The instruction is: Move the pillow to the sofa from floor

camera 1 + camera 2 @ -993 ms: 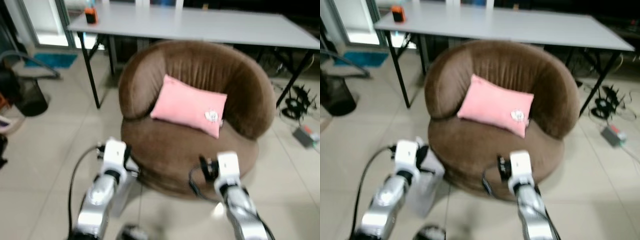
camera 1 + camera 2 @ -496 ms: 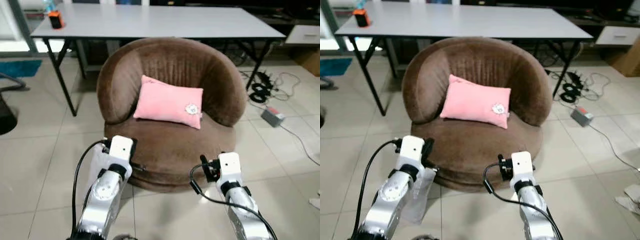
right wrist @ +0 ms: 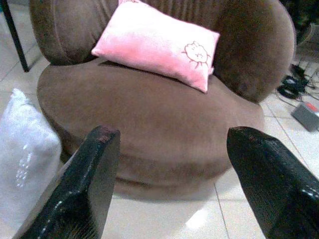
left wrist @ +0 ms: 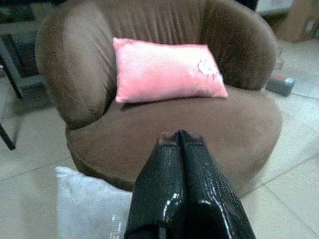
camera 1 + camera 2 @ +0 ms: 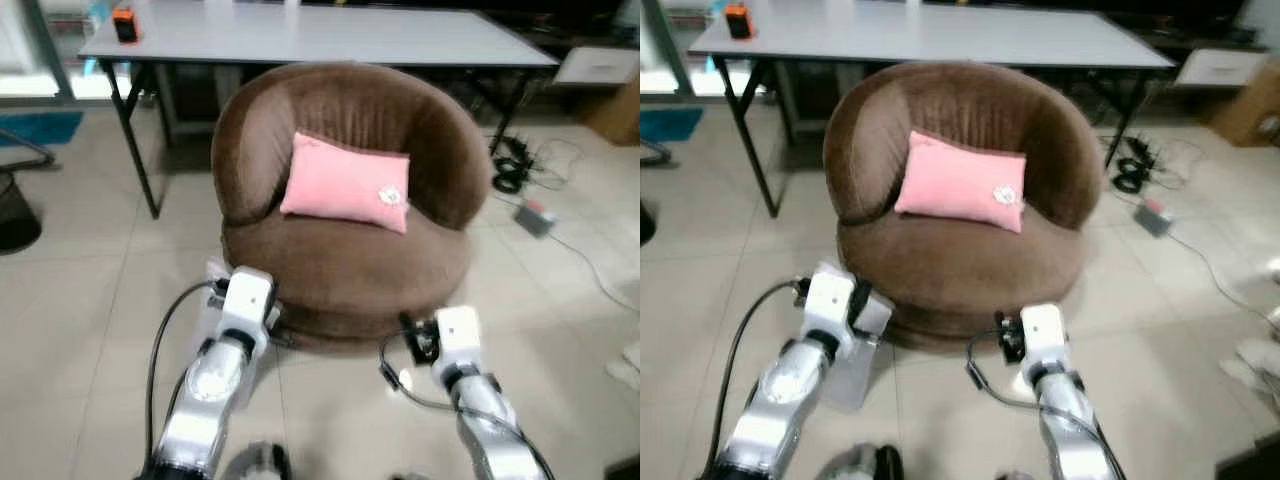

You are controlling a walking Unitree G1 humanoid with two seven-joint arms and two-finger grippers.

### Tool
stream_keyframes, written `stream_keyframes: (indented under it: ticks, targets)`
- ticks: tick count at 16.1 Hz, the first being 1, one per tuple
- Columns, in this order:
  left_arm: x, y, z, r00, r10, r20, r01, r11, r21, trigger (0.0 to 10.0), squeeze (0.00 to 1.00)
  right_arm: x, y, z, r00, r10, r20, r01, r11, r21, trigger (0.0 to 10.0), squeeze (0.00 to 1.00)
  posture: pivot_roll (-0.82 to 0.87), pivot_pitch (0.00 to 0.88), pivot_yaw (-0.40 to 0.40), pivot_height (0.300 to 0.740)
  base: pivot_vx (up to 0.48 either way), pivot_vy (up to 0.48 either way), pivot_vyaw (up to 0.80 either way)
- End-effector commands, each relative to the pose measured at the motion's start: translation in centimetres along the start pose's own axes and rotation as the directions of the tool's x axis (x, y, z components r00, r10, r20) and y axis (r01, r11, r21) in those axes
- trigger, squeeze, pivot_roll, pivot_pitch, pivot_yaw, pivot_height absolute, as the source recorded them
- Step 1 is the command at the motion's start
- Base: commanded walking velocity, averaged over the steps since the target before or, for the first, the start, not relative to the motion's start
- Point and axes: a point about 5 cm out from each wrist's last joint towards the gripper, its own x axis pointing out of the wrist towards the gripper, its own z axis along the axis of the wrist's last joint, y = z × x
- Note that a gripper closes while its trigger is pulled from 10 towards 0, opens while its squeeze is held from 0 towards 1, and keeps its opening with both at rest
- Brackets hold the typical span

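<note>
Currently I note a white pillow (image 3: 22, 154) on the floor tiles against the brown sofa (image 5: 340, 265) base, pink cushion (image 5: 347, 184) on its seat, left gripper (image 4: 179, 144) fingers pressed together, right gripper (image 3: 172, 144) spread wide, both hovering before the sofa.

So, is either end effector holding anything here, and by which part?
Nothing is held. The left end effector is shut on nothing; the right end effector is open. The white pillow lies on the floor, untouched.

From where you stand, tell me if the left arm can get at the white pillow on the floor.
Probably yes: the white pillow leans against the brown round sofa just beyond the left gripper, nothing between; its jaws are shut.
</note>
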Motion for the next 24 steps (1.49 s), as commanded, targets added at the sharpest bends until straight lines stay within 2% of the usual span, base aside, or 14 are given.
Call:
stream_keyframes:
  ticks: [1, 7, 8, 9, 15, 18, 21, 24]
  targets:
    - [-0.6, 0.5, -0.6, 0.999, 0.027, -0.02, -0.027, 1.0, -0.011, 10.0, 0.0, 0.6, 0.3, 0.8, 1.0, 0.022, 0.01, -0.022, 1.0, -0.012, 10.0, 0.0, 0.07, 0.015, -0.034, 0.74, -0.277, 0.394, 0.0]
    - [-0.4, 0.6, -0.8, 0.999, 0.039, -0.029, -0.04, 0.999, -0.006, 10.0, 0.0, -0.1, 0.3, -0.4, 0.999, 0.025, -0.032, -0.025, 1.0, -0.012, 10.0, 0.0, 0.05, 0.021, -0.036, 0.74, 0.0, 0.0, 0.0]
    - [-0.3, 0.7, -1.0, 0.998, 0.037, -0.041, -0.038, 0.999, -0.026, 10.0, 0.0, -0.3, 0.2, -0.6, 0.999, 0.026, -0.042, -0.027, 1.0, -0.015, 10.0, 0.0, 0.05, 0.024, -0.034, 0.74, 0.0, 0.0, 0.0]
    - [-0.3, 0.6, -1.0, 0.999, 0.03, -0.043, -0.032, 0.998, -0.052, 10.0, 0.0, -0.5, 0.2, -0.7, 0.999, 0.027, -0.043, -0.027, 1.0, -0.014, 10.0, 0.0, 0.05, 0.025, -0.035, 0.74, 0.311, 0.364, 0.0]
    - [-0.3, 0.5, -1.0, 0.999, 0.037, -0.037, -0.04, 0.995, -0.092, 10.0, 0.0, -1.1, -0.1, -1.2, 0.997, 0.035, -0.064, -0.037, 0.999, -0.026, 10.0, 0.0, 0.04, 0.041, -0.046, 0.74, 0.335, 0.343, 0.0]
    - [-0.3, 0.2, -1.1, 0.999, 0.008, -0.044, -0.012, 0.996, -0.087, 10.0, 0.0, -1.1, -0.1, -1.0, 0.997, 0.04, -0.06, -0.042, 0.999, -0.031, 10.0, 0.0, 0.04, 0.044, -0.048, 0.74, 0.107, 0.294, 0.0]
    - [-0.1, 0.5, -1.1, 0.998, 0.025, -0.049, -0.027, 0.998, -0.049, 10.0, 0.0, -0.8, -0.1, -0.7, 0.998, 0.041, -0.051, -0.043, 0.998, -0.035, 10.0, 0.0, 0.04, 0.083, -0.045, 0.74, 0.0, 0.0, 0.0]
    - [-0.2, 0.7, -0.6, 0.999, 0.018, -0.03, -0.019, 0.999, -0.05, 10.0, 0.0, -0.9, -0.3, -0.8, 0.997, 0.046, -0.058, -0.048, 0.998, -0.039, 10.0, 0.0, 0.04, 0.099, -0.051, 0.74, 0.0, 0.08, 0.0]
